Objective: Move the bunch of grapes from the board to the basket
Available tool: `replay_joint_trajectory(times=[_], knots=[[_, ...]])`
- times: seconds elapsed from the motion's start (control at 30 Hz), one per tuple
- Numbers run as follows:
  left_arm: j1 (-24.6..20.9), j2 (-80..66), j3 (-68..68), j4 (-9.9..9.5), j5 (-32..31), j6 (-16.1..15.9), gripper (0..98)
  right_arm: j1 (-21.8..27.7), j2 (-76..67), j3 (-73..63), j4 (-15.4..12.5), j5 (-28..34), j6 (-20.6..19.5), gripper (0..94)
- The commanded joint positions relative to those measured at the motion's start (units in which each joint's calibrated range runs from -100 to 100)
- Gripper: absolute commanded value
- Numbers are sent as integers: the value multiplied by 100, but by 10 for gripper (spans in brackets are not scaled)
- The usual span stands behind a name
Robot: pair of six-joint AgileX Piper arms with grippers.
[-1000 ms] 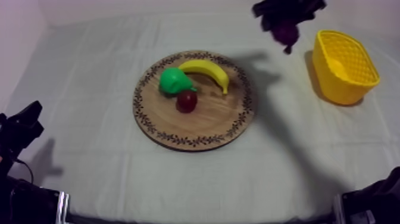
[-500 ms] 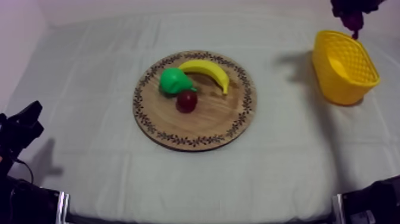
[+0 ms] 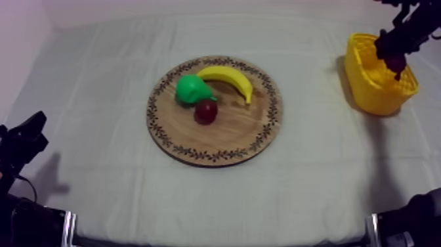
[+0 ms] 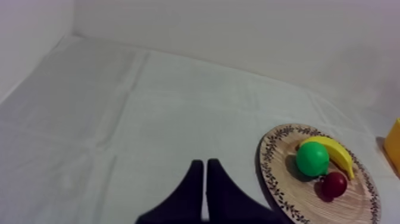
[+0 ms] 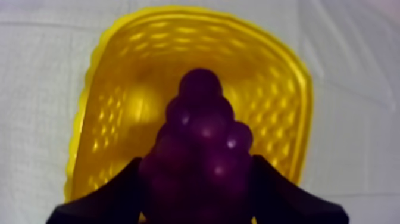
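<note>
My right gripper hangs over the yellow basket at the table's right, shut on the dark purple bunch of grapes. In the right wrist view the grapes sit between my black fingers directly above the basket's opening. The round wooden board lies mid-table with a banana, a green pear and a small red fruit on it. My left gripper is shut as a narrow wedge over bare cloth, left of the board.
The left arm rests low at the table's left edge. Open cloth lies between the board and the basket. The basket stands close to the table's right side.
My right gripper has carried the grapes rightward from beside the basket to above it, then lowered toward its opening. The left arm and the fruit on the board have stayed put.
</note>
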Motion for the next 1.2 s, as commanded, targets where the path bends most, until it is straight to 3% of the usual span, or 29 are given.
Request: replay_joint_trajectory(times=[0.0,0.27,0.4,0.83,1.17], knots=[[-1,0,-1,0,0,1,1,-5,285,-24,-20,19,-33,372],[-1,0,-1,0,0,1,1,109,1077,-699,-92,294,-132,656],[-1,0,-1,0,0,1,1,159,1204,-921,-130,349,-104,715],[-1,0,-1,0,0,1,1,-26,-333,-438,-124,182,-184,640],[-1,0,-1,0,0,1,1,-263,-2699,1257,-136,-209,-209,573]])
